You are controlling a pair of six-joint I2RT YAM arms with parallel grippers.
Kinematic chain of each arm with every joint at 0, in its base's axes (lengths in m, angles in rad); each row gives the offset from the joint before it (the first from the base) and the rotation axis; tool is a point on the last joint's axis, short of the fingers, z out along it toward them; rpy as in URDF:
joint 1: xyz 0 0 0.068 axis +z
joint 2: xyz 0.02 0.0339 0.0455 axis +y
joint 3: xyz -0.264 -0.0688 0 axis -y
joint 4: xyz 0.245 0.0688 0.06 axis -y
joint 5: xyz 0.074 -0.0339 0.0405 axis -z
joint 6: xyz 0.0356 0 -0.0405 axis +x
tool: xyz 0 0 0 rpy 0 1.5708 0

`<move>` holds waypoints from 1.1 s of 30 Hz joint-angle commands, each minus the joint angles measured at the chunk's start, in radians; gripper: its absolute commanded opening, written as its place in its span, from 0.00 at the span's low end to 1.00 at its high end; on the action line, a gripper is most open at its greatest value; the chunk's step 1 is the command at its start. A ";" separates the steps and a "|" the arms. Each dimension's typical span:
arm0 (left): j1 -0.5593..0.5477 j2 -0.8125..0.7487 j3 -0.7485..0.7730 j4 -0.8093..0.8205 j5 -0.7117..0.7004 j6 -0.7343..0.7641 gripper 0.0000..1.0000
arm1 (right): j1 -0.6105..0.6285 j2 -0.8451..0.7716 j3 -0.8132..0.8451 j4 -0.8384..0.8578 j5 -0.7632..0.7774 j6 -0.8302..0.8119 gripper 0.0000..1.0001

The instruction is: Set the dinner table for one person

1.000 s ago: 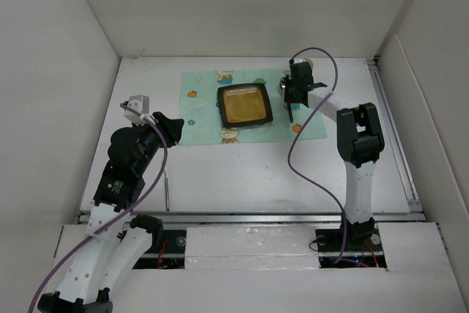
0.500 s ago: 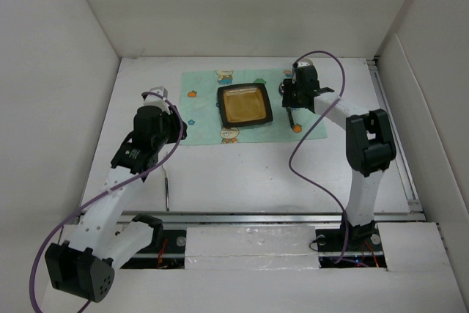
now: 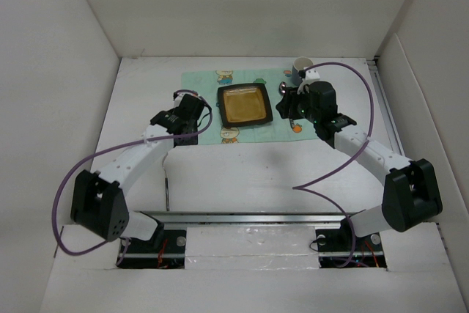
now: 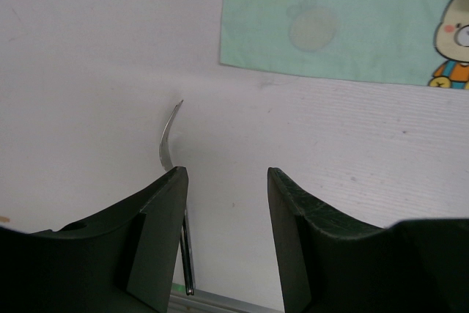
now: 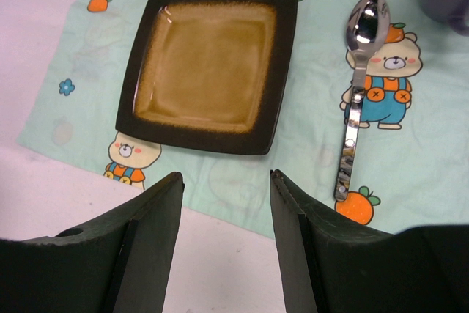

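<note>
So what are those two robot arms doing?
Two robot arms are setting a place for dinner. A square brown plate and a spoon beside it already lie on the bear-print mat, with a cup by its far corner. Neither arm holds anything: the right end effector hovers open over the mat, and the left end effector hovers open over the dinner table, near a thin metal utensil lying off the mat.
</note>
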 commanded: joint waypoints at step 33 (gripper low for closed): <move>0.230 0.373 -0.047 0.055 0.061 0.014 0.22 | -0.183 -0.077 -0.096 0.185 -0.255 0.062 0.55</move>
